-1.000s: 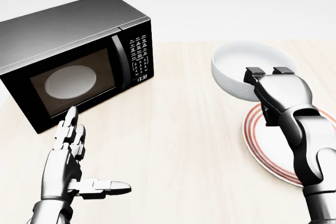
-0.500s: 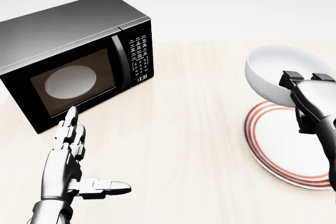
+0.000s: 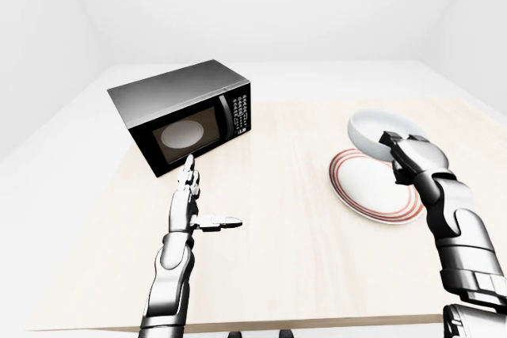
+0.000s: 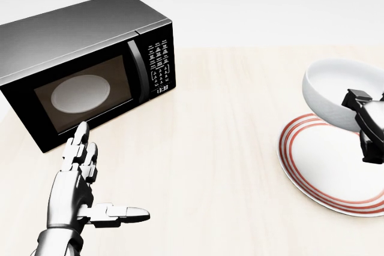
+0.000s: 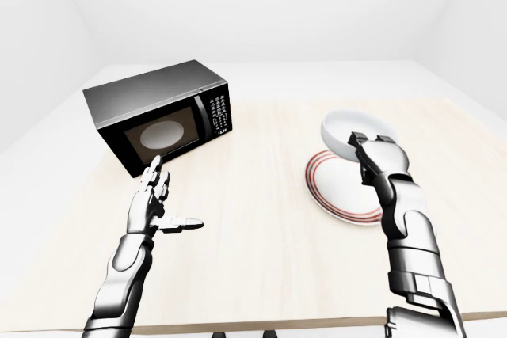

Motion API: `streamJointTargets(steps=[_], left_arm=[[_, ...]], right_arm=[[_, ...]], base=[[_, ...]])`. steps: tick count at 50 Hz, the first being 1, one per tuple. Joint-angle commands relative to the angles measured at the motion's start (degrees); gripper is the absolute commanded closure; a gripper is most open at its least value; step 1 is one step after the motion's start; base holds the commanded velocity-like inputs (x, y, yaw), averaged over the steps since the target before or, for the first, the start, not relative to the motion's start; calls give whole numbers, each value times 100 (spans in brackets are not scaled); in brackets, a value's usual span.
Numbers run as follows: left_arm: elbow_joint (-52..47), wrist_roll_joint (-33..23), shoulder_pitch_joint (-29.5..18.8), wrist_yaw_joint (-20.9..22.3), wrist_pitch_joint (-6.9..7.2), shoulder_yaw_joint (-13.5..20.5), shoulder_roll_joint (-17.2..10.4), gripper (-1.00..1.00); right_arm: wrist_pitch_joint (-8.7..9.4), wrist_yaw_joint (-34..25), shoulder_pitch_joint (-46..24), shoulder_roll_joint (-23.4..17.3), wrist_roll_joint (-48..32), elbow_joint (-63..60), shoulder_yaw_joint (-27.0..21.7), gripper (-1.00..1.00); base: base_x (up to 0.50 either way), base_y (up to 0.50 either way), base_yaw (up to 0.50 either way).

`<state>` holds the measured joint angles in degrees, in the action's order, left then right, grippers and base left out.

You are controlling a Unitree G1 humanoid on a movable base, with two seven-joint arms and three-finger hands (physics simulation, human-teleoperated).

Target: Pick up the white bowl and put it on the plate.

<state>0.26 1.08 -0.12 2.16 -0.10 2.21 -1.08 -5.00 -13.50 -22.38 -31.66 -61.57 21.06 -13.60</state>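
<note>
The white bowl (image 4: 336, 91) is tilted and held in the air over the top right part of the red-ringed white plate (image 4: 318, 166), which lies on the wooden table at the right of the head view. My right hand (image 4: 367, 123) is shut on the bowl's near rim, its fingers hooked over the edge. The same grasp shows in the left-eye view, bowl (image 3: 372, 131) above plate (image 3: 372, 184). My left hand (image 4: 90, 190) is open and empty, fingers spread, low on the left, below the microwave.
A black microwave (image 4: 78, 64) stands at the upper left of the table, door shut, its turntable showing through the window. The table's near edge (image 3: 317, 322) runs along the bottom of the eye views; white floor and walls lie beyond.
My right hand has carried the bowl to the right across the head view, from above the plate's top left to above its top right. The left hand has not moved.
</note>
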Motion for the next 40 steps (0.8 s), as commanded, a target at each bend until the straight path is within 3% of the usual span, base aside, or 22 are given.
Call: streamJointTargets(steps=[1,40], left_arm=[[0,0,0,0,0,0,0,-100],[0,0,0,0,0,0,0,-100]], right_arm=[[0,262,78,-51,131,120,-76,100],[0,870,-148,-5,79,1144,241,100]], base=[[0,0,0],[0,0,0]])
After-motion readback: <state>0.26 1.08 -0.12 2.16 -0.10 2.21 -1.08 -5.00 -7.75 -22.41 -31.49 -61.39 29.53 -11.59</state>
